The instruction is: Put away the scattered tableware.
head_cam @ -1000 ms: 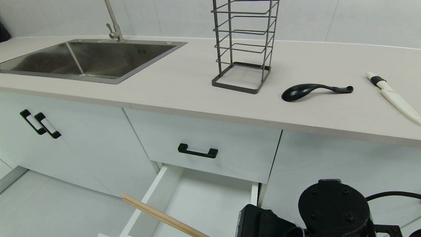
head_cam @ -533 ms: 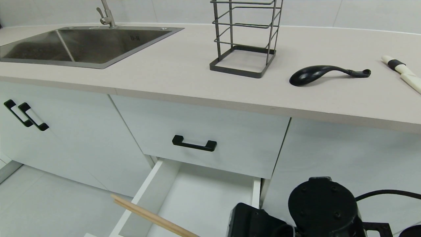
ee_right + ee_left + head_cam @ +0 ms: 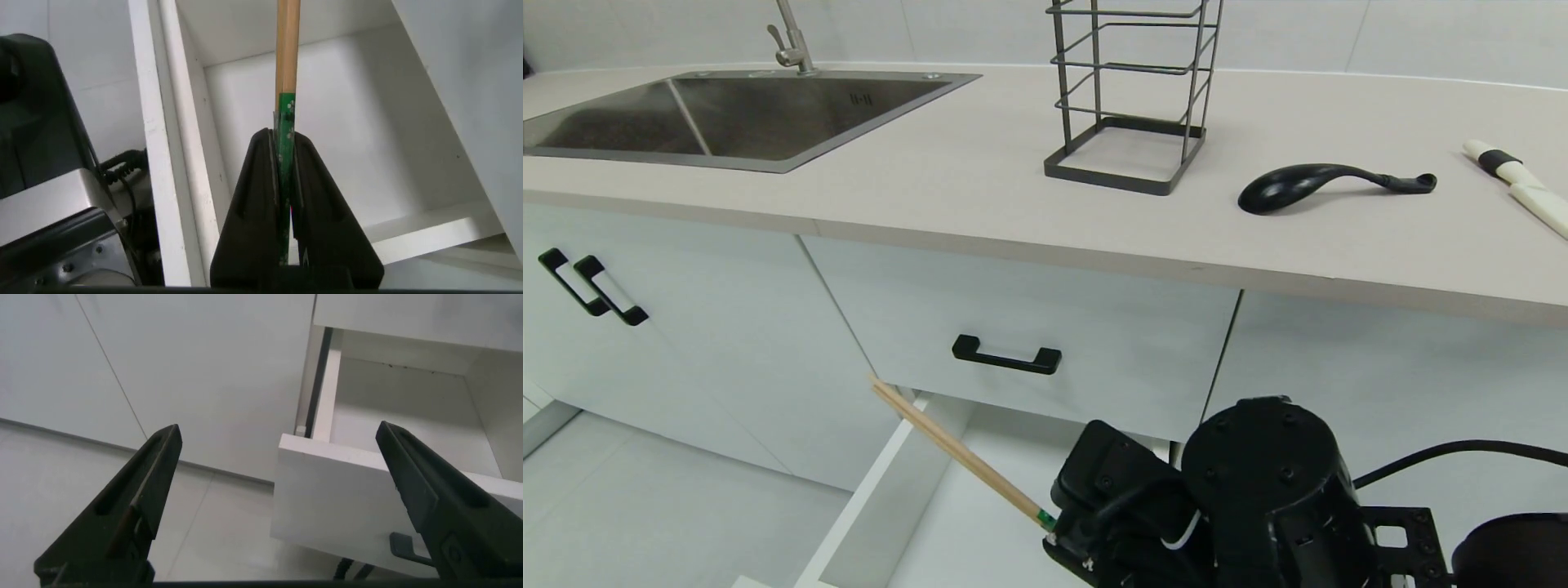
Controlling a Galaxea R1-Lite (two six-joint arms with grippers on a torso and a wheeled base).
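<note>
Pinching the chopsticks (image 3: 956, 449) over the open drawer (image 3: 882, 498), the right gripper (image 3: 283, 143) leaves the black spoon (image 3: 1282, 186) and knife (image 3: 1519, 184) waiting on the counter (image 3: 980, 180).

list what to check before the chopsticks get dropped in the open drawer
1. Right tool shut on chopsticks: ok.
2. Drawer open, visible floor bare: ok.
3. Chopsticks lie over the drawer's inside, by the right wrist view: ok.
4. Far tip clear of the drawer's side wall: cannot tell.
5. Left tool open, empty: ok.
6. Spoon and knife off the counter: not ok.
</note>
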